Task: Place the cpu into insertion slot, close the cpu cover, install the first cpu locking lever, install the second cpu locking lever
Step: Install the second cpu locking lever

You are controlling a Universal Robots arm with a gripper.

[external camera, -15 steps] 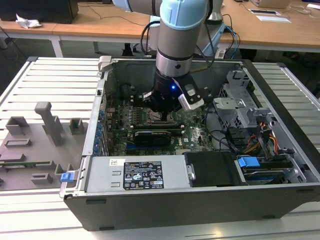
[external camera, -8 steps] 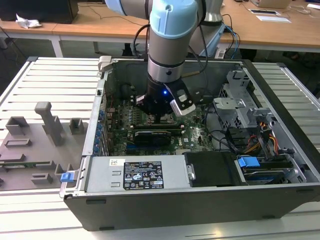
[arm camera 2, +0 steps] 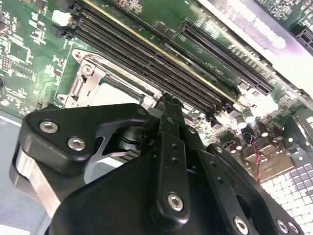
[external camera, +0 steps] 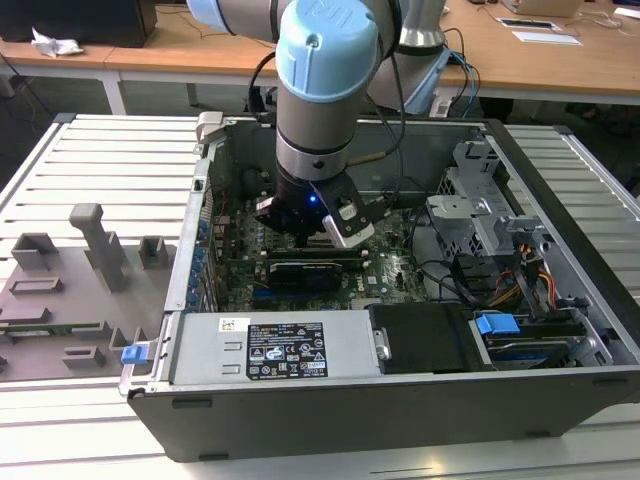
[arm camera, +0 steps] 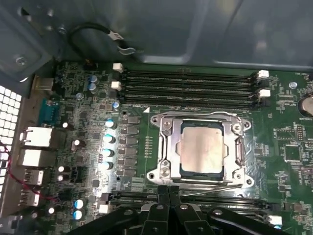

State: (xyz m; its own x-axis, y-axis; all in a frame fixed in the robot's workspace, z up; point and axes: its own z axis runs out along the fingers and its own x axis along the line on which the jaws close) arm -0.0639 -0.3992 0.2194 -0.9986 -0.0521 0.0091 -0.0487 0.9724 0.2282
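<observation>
Silver chip (arm camera: pixel 201 149) sits in its socket (arm camera: pixel 182 169) under the lowered metal frame (arm camera: pixel 168 147); our tool (arm camera: pixel 168 192), fingers pressed together, hovers beside it. We judge lever locking needs careful hooking.

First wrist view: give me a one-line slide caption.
End effector poised at the edge of the insertion slot, where the cpu sits under the closed cpu cover on the green motherboard.

The arm (external camera: pixel 320 90) has pale blue joint caps over silver tubing, with black cables alongside. Its hand (arm camera: pixel 168 193) is matte black, with linked fingers (arm camera 2: pixel 168 161) fastened by silver screws.
</observation>
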